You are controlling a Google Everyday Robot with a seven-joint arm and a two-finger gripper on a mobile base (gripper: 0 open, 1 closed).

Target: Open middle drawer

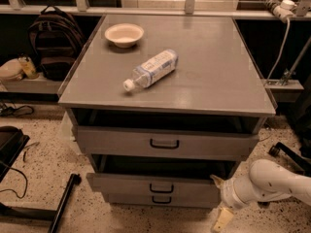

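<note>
The grey cabinet has three drawers stacked in the camera view. The middle drawer (126, 183) has a low flat front with a small black loop handle (161, 188). It stands out a little further than the top drawer (116, 141), with a dark gap above it. My gripper (219, 200), on a white arm (272, 182), is at the lower right, just off the right end of the middle drawer's front. It is open and empty: one cream fingertip (215, 179) is by the drawer's right corner, the other (222, 220) points down toward the floor.
The cabinet top (214, 67) carries a lying plastic water bottle (151, 70) and a small bowl (124, 34). The bottom drawer (126, 198) sits just under the middle one. A backpack (53, 42) is behind on the left; a black stand (60, 205) and cables lie on the speckled floor.
</note>
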